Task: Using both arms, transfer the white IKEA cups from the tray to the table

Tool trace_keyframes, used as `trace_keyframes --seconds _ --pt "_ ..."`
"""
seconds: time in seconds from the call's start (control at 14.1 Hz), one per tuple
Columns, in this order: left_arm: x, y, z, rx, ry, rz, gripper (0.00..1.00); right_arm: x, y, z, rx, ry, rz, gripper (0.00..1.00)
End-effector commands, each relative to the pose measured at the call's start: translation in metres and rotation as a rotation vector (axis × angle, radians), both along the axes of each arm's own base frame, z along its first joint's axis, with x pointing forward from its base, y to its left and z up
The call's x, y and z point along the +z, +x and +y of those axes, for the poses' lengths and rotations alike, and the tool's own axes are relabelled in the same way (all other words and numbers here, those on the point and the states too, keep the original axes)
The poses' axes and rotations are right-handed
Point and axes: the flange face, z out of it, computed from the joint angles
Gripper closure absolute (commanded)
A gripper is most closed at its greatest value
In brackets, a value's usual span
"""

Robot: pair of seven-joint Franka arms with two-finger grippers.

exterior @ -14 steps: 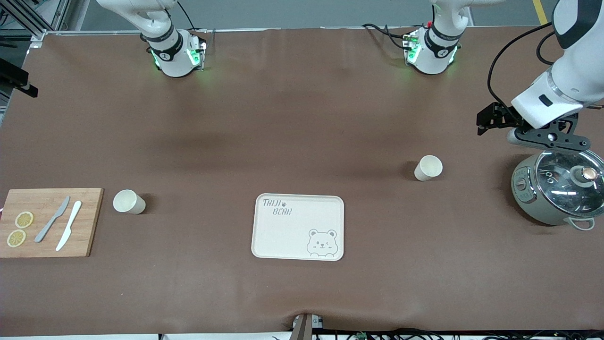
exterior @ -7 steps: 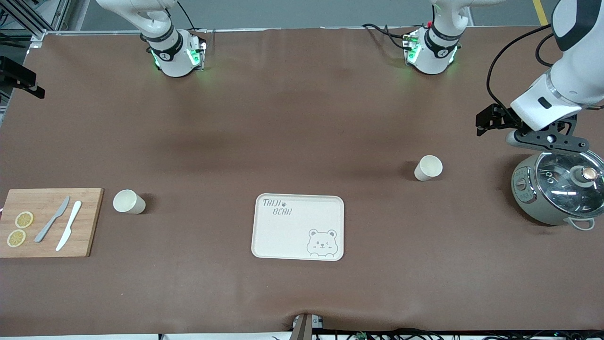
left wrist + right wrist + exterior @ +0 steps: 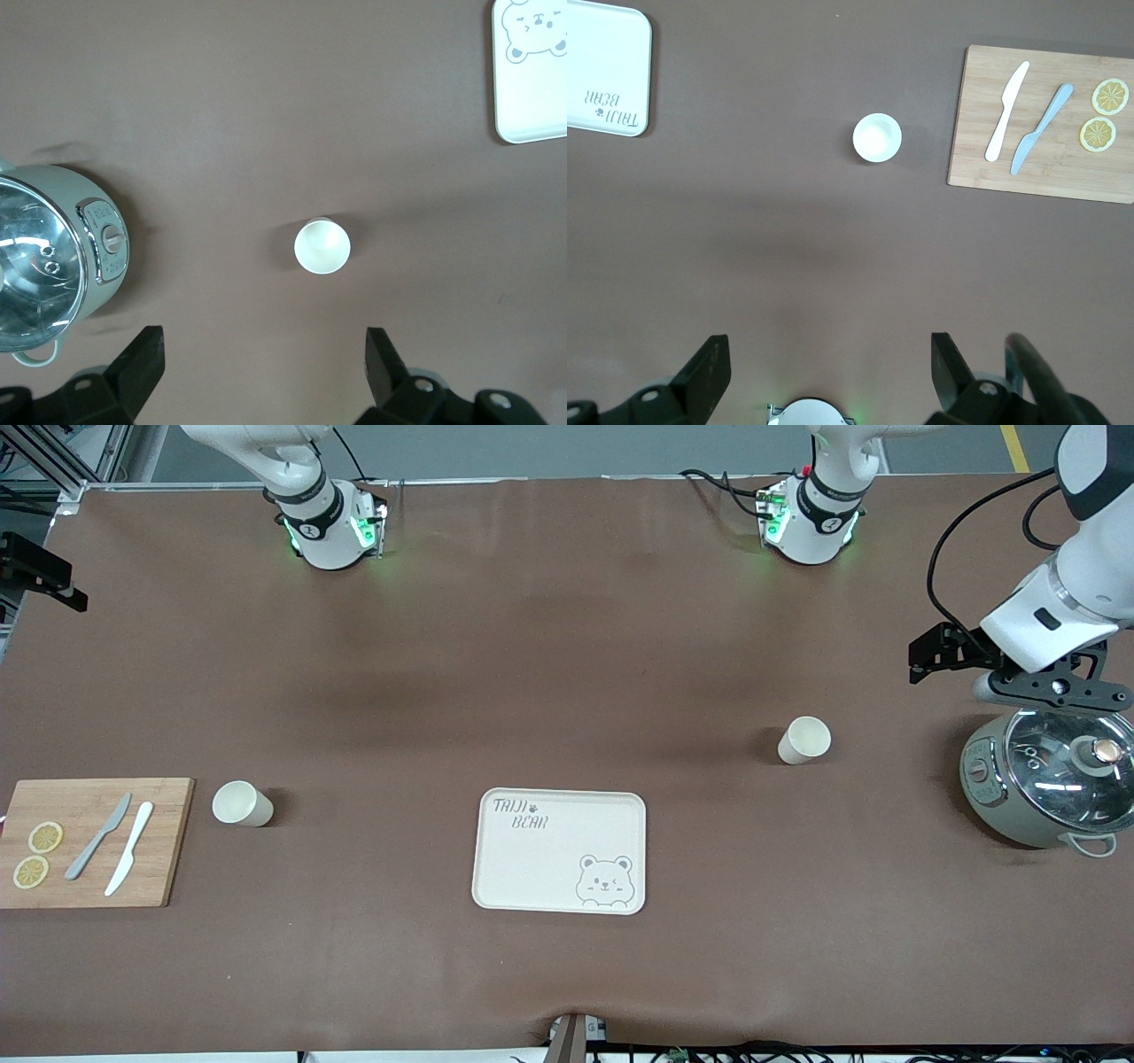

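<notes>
Two white IKEA cups stand upright on the brown table. One cup (image 3: pixel 804 740) is between the bear-print tray (image 3: pixel 560 850) and the pot, and also shows in the left wrist view (image 3: pixel 322 246). The other cup (image 3: pixel 242 803) stands beside the cutting board and also shows in the right wrist view (image 3: pixel 877 138). My left gripper (image 3: pixel 1045 691) (image 3: pixel 263 372) is open and empty, high over the table next to the pot. My right gripper (image 3: pixel 830 372) is open and empty, high up. Only a black part of it (image 3: pixel 40 576) shows at the front view's edge.
A grey-green pot with a glass lid (image 3: pixel 1050 779) stands at the left arm's end of the table. A wooden cutting board (image 3: pixel 89 841) with two knives and two lemon slices lies at the right arm's end. The tray is empty.
My left gripper has drifted a little toward the left arm's end of the table. The black part of my right gripper has shifted slightly into the front view. The cups have not moved.
</notes>
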Motion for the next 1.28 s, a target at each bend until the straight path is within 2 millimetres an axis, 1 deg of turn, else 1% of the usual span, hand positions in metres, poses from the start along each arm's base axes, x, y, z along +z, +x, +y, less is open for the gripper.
trace_keyframes --seconds 0.0,0.07,0.28,0.35,0.5,0.99,1.2 --pt "0.007 0.005 -0.001 0.009 -0.008 0.003 0.0 0.003 -0.003 0.008 0.019 -0.021 -0.011 0.0" --pt "0.007 0.004 -0.003 0.008 -0.008 0.003 0.0 0.003 -0.002 0.012 0.025 -0.023 -0.011 0.0" --pt "0.007 0.005 -0.001 0.016 -0.008 0.003 0.0 0.003 -0.002 0.007 0.016 -0.024 -0.013 0.0" --pt "0.007 0.005 -0.001 0.017 -0.008 0.003 0.0 0.002 -0.002 0.008 0.017 -0.024 -0.011 0.0" --pt "0.001 0.009 -0.001 0.019 -0.011 0.013 0.0 0.003 -0.002 0.009 0.019 -0.024 -0.016 0.0" --pt "-0.001 0.009 -0.001 0.021 -0.011 0.016 0.0 0.003 0.002 0.018 0.032 -0.026 -0.034 0.0" --pt "-0.001 0.009 -0.003 0.019 -0.011 0.016 0.0 0.003 0.002 0.017 -0.021 -0.023 -0.031 0.0"
